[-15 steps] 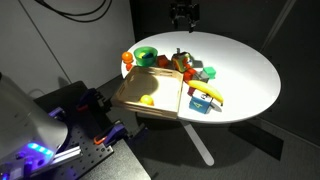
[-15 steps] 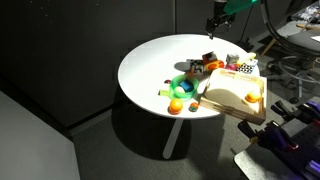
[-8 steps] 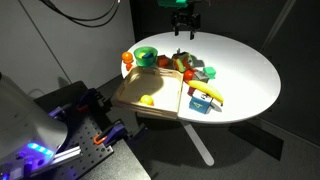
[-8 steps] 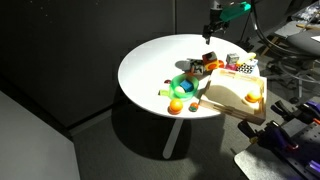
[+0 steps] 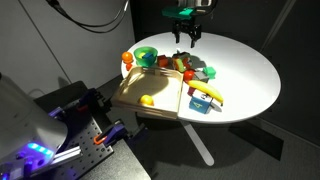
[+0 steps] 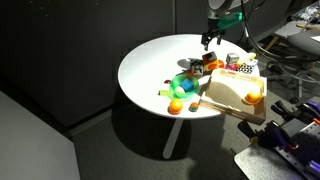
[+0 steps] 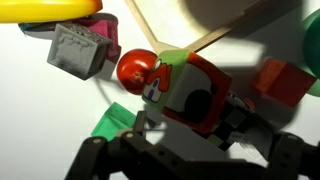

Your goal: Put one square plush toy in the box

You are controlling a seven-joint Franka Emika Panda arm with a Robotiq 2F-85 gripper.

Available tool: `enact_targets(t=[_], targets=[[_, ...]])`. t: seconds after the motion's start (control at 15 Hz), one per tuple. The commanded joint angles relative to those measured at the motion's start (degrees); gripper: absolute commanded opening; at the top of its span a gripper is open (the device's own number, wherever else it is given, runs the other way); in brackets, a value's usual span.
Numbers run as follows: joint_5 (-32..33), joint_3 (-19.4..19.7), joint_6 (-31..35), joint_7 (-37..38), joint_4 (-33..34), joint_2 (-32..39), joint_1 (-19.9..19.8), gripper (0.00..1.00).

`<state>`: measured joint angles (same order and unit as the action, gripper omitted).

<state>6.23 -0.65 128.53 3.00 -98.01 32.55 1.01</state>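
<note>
Seen in an exterior view, the end effector (image 5: 185, 38) is poised above the table (image 5: 250, 70) near its far edge, while the square plush toy (image 5: 127, 59) is seen at the table's edge, outside the box (image 5: 130, 90). In the wrist view, the fingers (image 7: 100, 160) are held spread and released, nothing gripped, over a red ball (image 7: 135, 68).

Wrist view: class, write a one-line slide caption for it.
Open pincer poised over clutter: grey block, red ball and a red-and-green toy directly beneath.
</note>
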Motion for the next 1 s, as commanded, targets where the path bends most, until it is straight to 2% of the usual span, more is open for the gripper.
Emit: enact_targets(t=[0.0,0.73,0.8,0.87,0.93], targets=[[-0.77,0.65,-0.77,-0.84,3.63,3.43,0.04,1.00],[-0.41,1.91,-2.96,-0.29,8.64,10.38,0.26,1.00],[-0.41,1.99,-3.26,-0.14,9.03,10.80,0.30,0.75],[-0.37,2.11,-3.74,0.15,9.47,11.10,0.42,0.74],[-0.30,2.29,-4.08,0.68,9.72,11.26,0.60,0.66]])
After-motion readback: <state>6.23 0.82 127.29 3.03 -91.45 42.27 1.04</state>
